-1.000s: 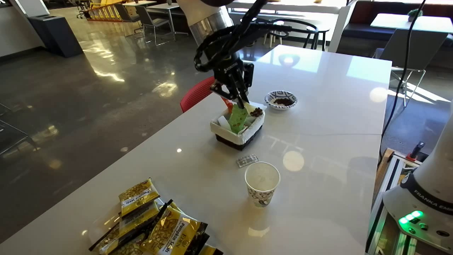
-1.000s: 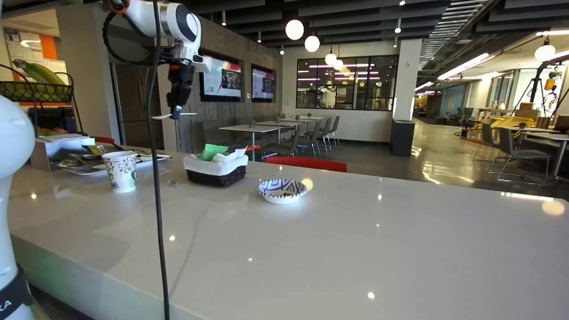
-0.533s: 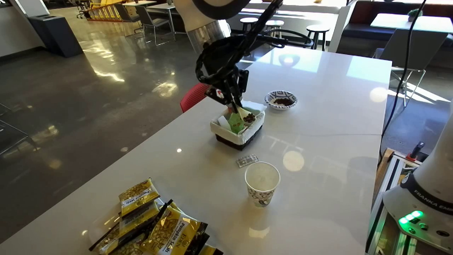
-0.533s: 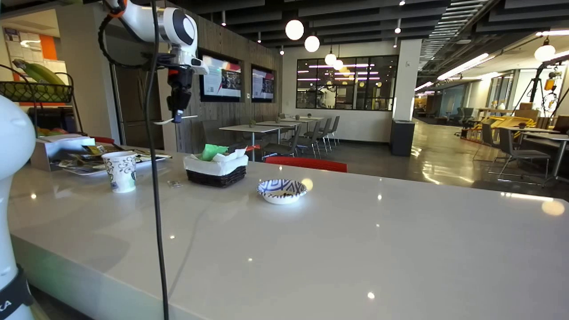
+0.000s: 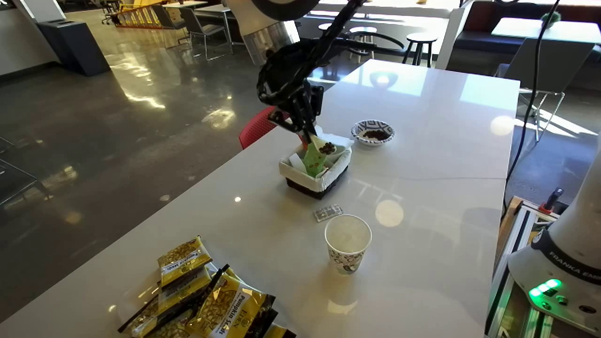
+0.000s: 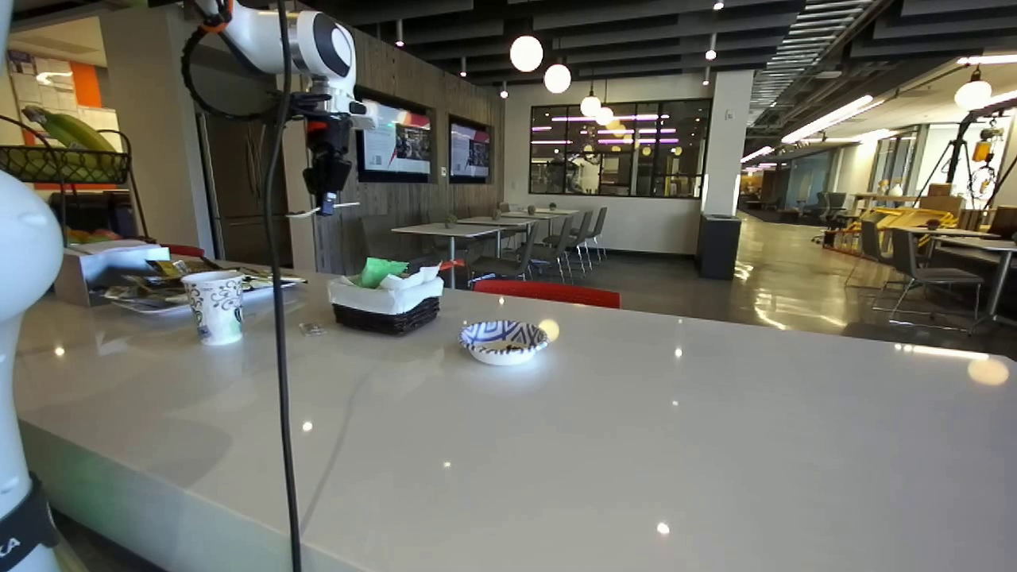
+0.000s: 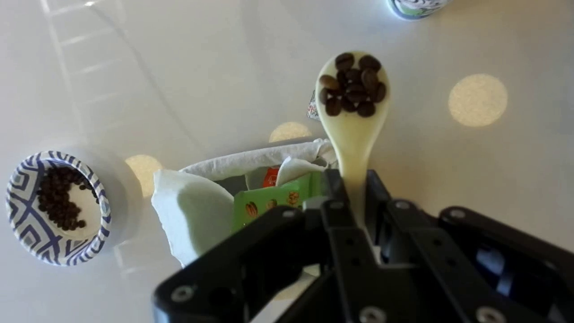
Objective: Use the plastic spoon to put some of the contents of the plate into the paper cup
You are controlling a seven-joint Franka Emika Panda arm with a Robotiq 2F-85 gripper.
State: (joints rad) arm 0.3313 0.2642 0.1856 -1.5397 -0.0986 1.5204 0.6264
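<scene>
The plastic spoon is cream-white, with dark brown beans in its bowl (image 7: pixel 356 130); it shows in both exterior views (image 5: pixel 316 139) (image 6: pixel 347 205). My gripper (image 7: pixel 352 184) is shut on its handle, also in both exterior views (image 5: pixel 310 135) (image 6: pixel 326 208). The spoon is held roughly level above the basket. The white printed paper cup (image 5: pixel 348 258) (image 6: pixel 214 310) stands upright on the table, away from the spoon; only its base shows in the wrist view (image 7: pixel 417 6). The patterned paper plate, bowl-shaped (image 5: pixel 371 125) (image 6: pixel 504 334) (image 7: pixel 27 233), holds more brown beans.
A dark basket (image 5: pixel 312 188) (image 6: pixel 385 319) with white lining and a green packet stands between plate and cup. A small silver packet (image 5: pixel 328 212) lies between basket and cup. Yellow pumpkin seed bags (image 5: pixel 230 305) are piled beyond the cup. A black cable (image 6: pixel 280 357) hangs down.
In an exterior view the gripper and loaded spoon dip, then rise a little and shift slightly left. The beans stay on the spoon. Cup, plate and basket have not moved.
</scene>
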